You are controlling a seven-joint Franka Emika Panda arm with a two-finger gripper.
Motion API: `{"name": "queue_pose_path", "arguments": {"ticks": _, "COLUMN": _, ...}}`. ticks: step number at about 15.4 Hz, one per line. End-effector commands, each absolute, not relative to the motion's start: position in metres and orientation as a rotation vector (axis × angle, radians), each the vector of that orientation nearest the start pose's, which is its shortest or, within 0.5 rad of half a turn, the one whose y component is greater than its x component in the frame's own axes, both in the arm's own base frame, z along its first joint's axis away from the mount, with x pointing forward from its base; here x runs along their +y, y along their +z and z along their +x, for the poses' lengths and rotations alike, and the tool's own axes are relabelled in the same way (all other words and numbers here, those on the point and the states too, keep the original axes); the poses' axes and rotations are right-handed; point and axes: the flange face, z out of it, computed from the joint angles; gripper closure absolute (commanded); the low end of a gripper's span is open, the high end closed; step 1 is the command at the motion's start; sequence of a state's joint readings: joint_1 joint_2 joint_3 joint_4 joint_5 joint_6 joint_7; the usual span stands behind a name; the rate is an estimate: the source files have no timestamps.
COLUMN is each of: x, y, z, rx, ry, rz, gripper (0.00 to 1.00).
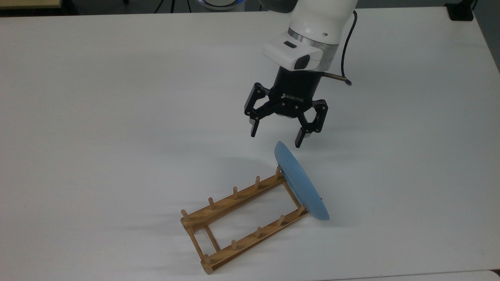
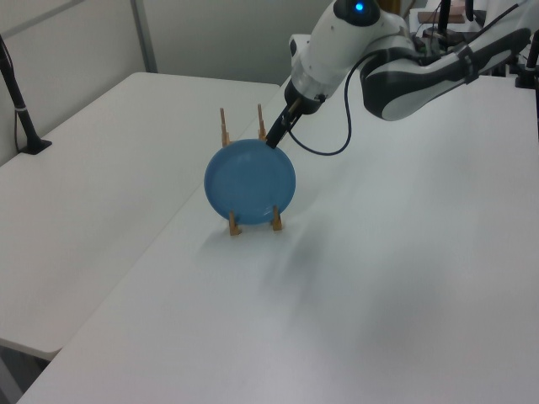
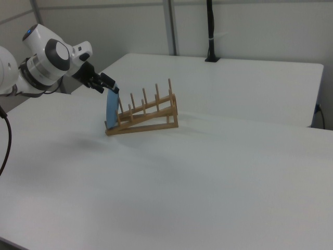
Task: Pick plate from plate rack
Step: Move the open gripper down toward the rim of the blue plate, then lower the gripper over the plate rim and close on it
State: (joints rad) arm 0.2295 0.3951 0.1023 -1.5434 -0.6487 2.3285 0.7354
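The black two-finger claw [image 1: 277, 141] hangs spread wide at about one o'clock above the round light-blue plate [image 1: 300, 182], seemingly to straddle its rim, propped upright in the light-brown wooden rack [image 1: 238, 218].

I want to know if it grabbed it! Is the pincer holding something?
No. The pincer is open, holding nothing, near the plate's top edge.

I see a plain light-blue plate [image 1: 300, 183], light-brown wooden plate rack [image 1: 234, 222] beside it, black gripper [image 1: 276, 140], white table [image 1: 97, 117]
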Motion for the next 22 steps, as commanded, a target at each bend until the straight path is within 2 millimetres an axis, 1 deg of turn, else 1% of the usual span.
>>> {"name": "queue_pose_path", "arguments": {"ticks": 1, "x": 0.226, "y": 0.462, "z": 0.681, "rx": 0.089, "ry": -1.023, "rz": -3.226, "gripper": 0.04}}
{"name": "queue_pose_path", "arguments": {"ticks": 2, "x": 0.23, "y": 0.458, "z": 0.681, "rx": 0.074, "ry": -1.021, "rz": -3.23, "gripper": 0.04}}
{"name": "queue_pose_path", "arguments": {"ticks": 3, "x": 0.243, "y": 0.454, "z": 0.678, "rx": 0.046, "ry": -1.015, "rz": -3.228, "gripper": 0.05}}
{"name": "queue_pose_path", "arguments": {"ticks": 4, "x": 0.246, "y": 0.447, "z": 0.68, "rx": 0.044, "ry": -1.007, "rz": -3.23, "gripper": 0.08}}
{"name": "queue_pose_path", "arguments": {"ticks": 5, "x": 0.248, "y": 0.451, "z": 0.684, "rx": 0.071, "ry": -1.03, "rz": -3.218, "gripper": 0.09}}
{"name": "queue_pose_path", "arguments": {"ticks": 7, "x": 0.248, "y": 0.443, "z": 0.688, "rx": 0.094, "ry": -1.046, "rz": -3.223, "gripper": 0.16}}
{"name": "queue_pose_path", "arguments": {"ticks": 8, "x": 0.251, "y": 0.442, "z": 0.686, "rx": 0.088, "ry": -1.047, "rz": -3.225, "gripper": 0.18}}
{"name": "queue_pose_path", "arguments": {"ticks": 11, "x": 0.252, "y": 0.435, "z": 0.688, "rx": 0.059, "ry": -1.063, "rz": -3.242, "gripper": 0.4}}
{"name": "queue_pose_path", "arguments": {"ticks": 13, "x": 0.251, "y": 0.433, "z": 0.688, "rx": 0.058, "ry": -1.063, "rz": -3.245, "gripper": 0.5}}
{"name": "queue_pose_path", "arguments": {"ticks": 15, "x": 0.25, "y": 0.433, "z": 0.688, "rx": 0.063, "ry": -1.06, "rz": -3.246, "gripper": 0.57}}
{"name": "queue_pose_path", "arguments": {"ticks": 16, "x": 0.25, "y": 0.434, "z": 0.688, "rx": 0.064, "ry": -1.062, "rz": -3.245, "gripper": 0.63}}
{"name": "queue_pose_path", "arguments": {"ticks": 17, "x": 0.25, "y": 0.435, "z": 0.688, "rx": 0.063, "ry": -1.063, "rz": -3.244, "gripper": 0.66}}
{"name": "queue_pose_path", "arguments": {"ticks": 18, "x": 0.248, "y": 0.436, "z": 0.688, "rx": 0.069, "ry": -1.064, "rz": -3.245, "gripper": 0.71}}
{"name": "queue_pose_path", "arguments": {"ticks": 21, "x": 0.246, "y": 0.443, "z": 0.688, "rx": 0.072, "ry": -1.077, "rz": -3.24, "gripper": 0.77}}
{"name": "queue_pose_path", "arguments": {"ticks": 22, "x": 0.245, "y": 0.448, "z": 0.687, "rx": 0.075, "ry": -1.088, "rz": -3.235, "gripper": 0.76}}
